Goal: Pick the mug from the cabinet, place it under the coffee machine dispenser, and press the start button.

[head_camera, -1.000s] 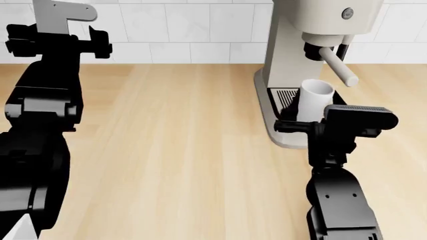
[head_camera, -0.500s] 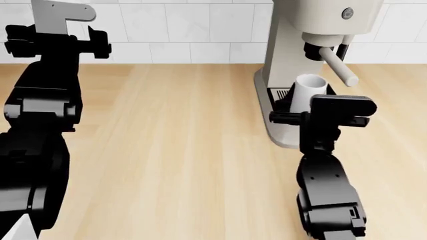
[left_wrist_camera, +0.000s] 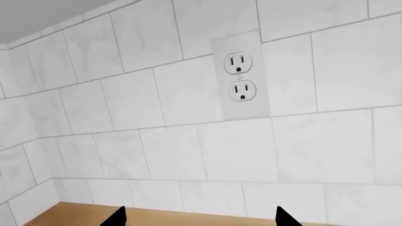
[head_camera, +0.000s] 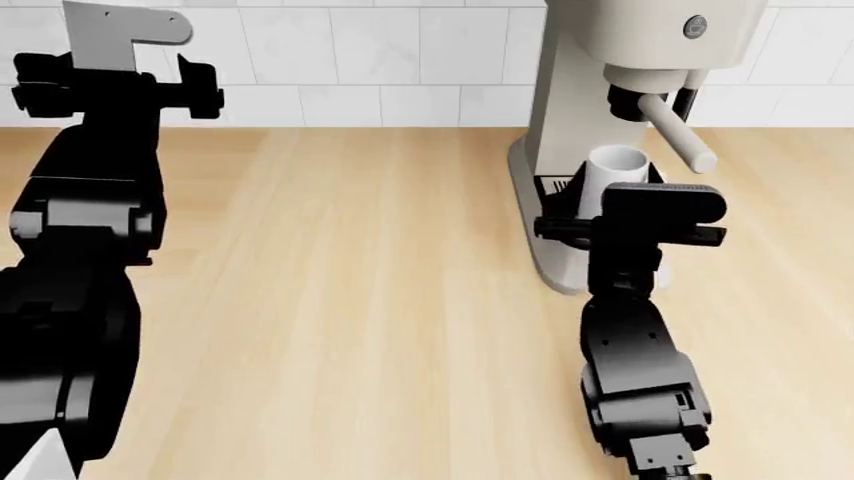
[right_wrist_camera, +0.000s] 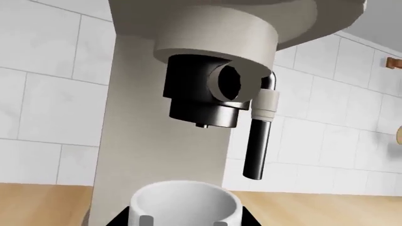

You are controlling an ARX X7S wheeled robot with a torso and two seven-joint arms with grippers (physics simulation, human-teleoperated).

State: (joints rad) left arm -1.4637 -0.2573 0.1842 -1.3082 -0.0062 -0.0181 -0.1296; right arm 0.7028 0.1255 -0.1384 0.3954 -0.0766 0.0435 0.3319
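One mug (head_camera: 617, 175), one dispenser (right_wrist_camera: 204, 96)

Counter (head_camera: 347, 300): light wood, visible grain, matt planks. Wall tiles (left_wrist_camera: 157, 141): white, faint marbling, smooth, grey grout. Outlet plate (left_wrist_camera: 240, 77): smooth white plastic look. Coffee machine (head_camera: 574, 90): cream body, smooth, satin. Dispenser (right_wrist_camera: 207, 101): dark housing, brushed-metal sheen on lower rim. Steam wand (right_wrist_camera: 259, 141): dark glossy tube with a cream sleeve. Start button (head_camera: 695, 27): silver-grey, metallic. Mug (right_wrist_camera: 185, 206): plain white, smooth, matt ceramic look. Both arms (head_camera: 80, 250): black, matt plastic-like shells.
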